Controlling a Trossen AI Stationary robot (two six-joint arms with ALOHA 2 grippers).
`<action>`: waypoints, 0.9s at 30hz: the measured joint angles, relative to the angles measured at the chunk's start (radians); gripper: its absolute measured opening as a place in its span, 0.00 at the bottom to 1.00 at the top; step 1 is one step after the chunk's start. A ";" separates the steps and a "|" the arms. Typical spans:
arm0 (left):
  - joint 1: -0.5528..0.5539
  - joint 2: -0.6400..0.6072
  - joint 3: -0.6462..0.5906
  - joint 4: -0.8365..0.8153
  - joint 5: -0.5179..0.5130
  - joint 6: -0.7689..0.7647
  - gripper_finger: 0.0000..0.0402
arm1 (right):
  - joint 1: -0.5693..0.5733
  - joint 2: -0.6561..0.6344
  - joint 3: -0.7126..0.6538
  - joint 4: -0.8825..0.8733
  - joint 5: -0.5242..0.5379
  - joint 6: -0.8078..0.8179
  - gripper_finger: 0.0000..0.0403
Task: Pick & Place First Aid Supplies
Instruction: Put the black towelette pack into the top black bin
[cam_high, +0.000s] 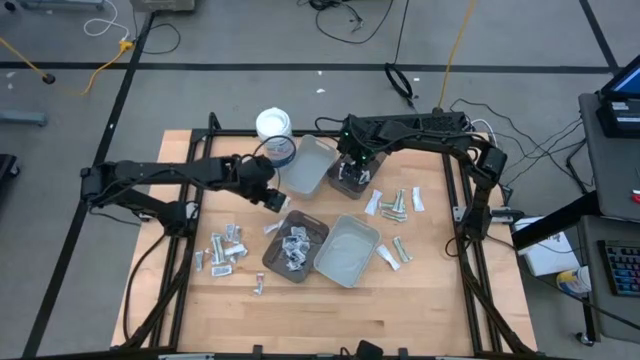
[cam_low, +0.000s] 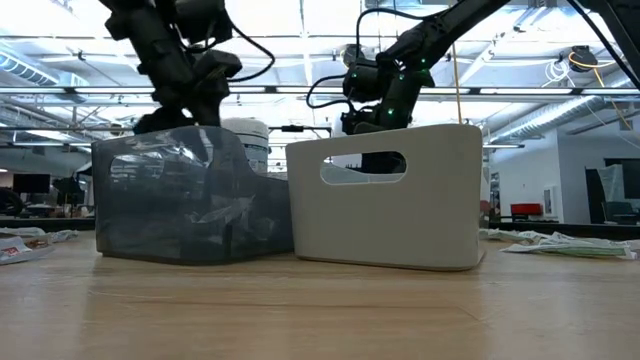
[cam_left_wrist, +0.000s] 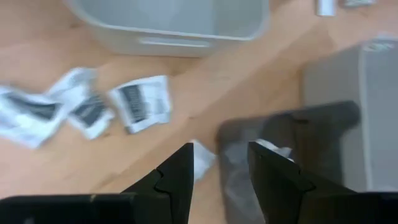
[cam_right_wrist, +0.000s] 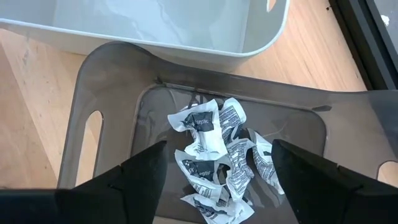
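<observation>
The first aid supplies (cam_high: 228, 248) were seen as tiny flat packets and strips, judged to be very light, thin, crinkly and somewhat slippery, so that a pinch across a raised edge or a crumpled fold would be called for rather than a press onto the flat face. They were scattered on the wooden table (cam_high: 330, 315). One cluster lay just beside the smoky tray (cam_high: 296, 246) on the left arm's side, a heap lay inside that tray, and another group (cam_high: 396, 205) lay beyond the pale tray that stands touching it. A further crumpled pile (cam_right_wrist: 217, 155) was held in the dark tray (cam_right_wrist: 112, 93) at the far edge of the table. Over that pile the right gripper (cam_right_wrist: 217, 180) was poised, wrist pitched downward, its fingers spread wide with nothing between them. The left gripper (cam_left_wrist: 219, 177) was reached out low from its side, hanging near the smoky tray's rim, its fingers part-way apart and nothing visibly pinched; several packets (cam_left_wrist: 142, 104) lay near it on the wood.
</observation>
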 joint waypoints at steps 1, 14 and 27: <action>0.000 -0.001 0.008 -0.030 -0.022 -0.010 0.38 | 0.000 0.000 0.000 0.000 0.000 0.000 0.69; 0.000 0.025 0.064 -0.372 -0.012 -0.042 0.38 | 0.000 0.000 0.000 0.000 0.000 -0.002 0.69; 0.090 0.035 0.063 -0.497 0.002 -0.050 0.38 | 0.000 0.000 0.000 0.005 0.000 -0.003 0.69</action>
